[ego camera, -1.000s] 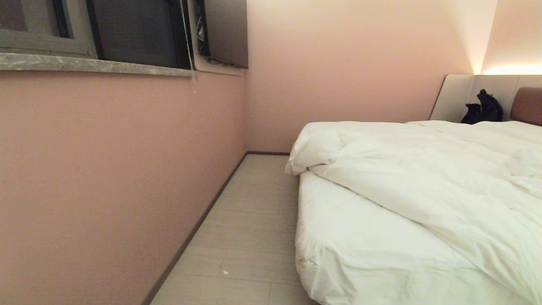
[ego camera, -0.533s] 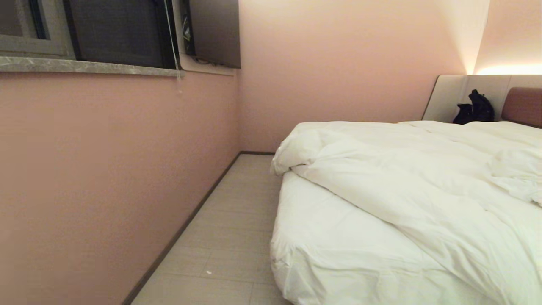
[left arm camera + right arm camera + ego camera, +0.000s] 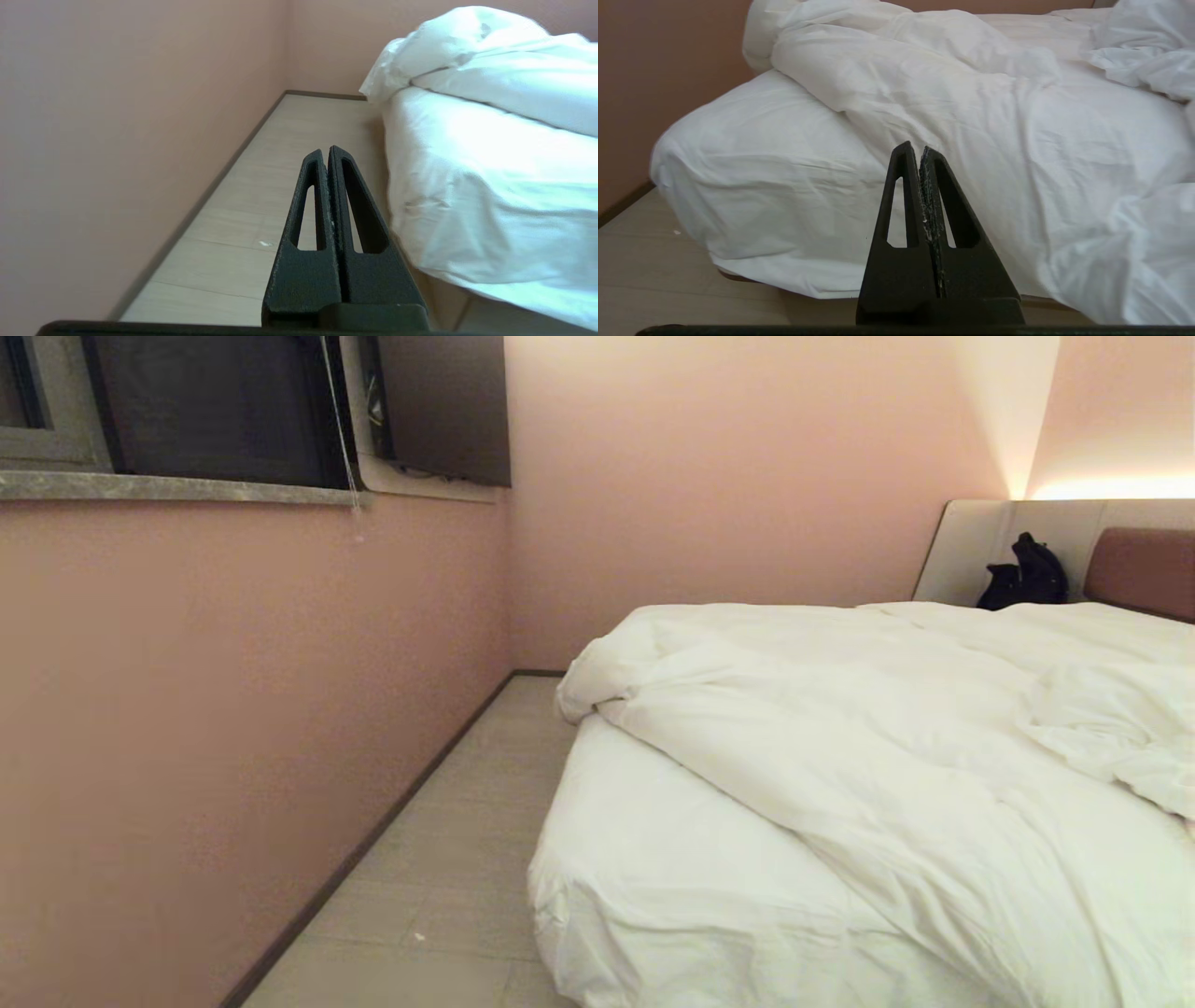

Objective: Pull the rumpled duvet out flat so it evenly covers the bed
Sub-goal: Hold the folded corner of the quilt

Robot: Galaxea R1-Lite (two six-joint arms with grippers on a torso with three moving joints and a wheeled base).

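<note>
The white puffy duvet [image 3: 887, 728] lies rumpled and askew across the bed [image 3: 644, 859], bunched at the far left corner and leaving the near left corner of the mattress bare. It also shows as the duvet [image 3: 952, 79] in the right wrist view and the duvet [image 3: 495, 60] in the left wrist view. My left gripper [image 3: 326, 151] is shut and empty, held low over the floor beside the bed. My right gripper [image 3: 913, 148] is shut and empty, pointing at the bed's near side. Neither arm appears in the head view.
A pink wall [image 3: 187, 728] with a window sill [image 3: 177, 490] runs along the left, leaving a narrow floor strip [image 3: 448, 859] beside the bed. A black bag [image 3: 1022, 574] rests against the beige headboard panel [image 3: 962, 551]. A small white scrap [image 3: 266, 243] lies on the floor.
The whole head view has shifted left across the picture, so the camera has moved sideways to the right. The duvet itself has not moved.
</note>
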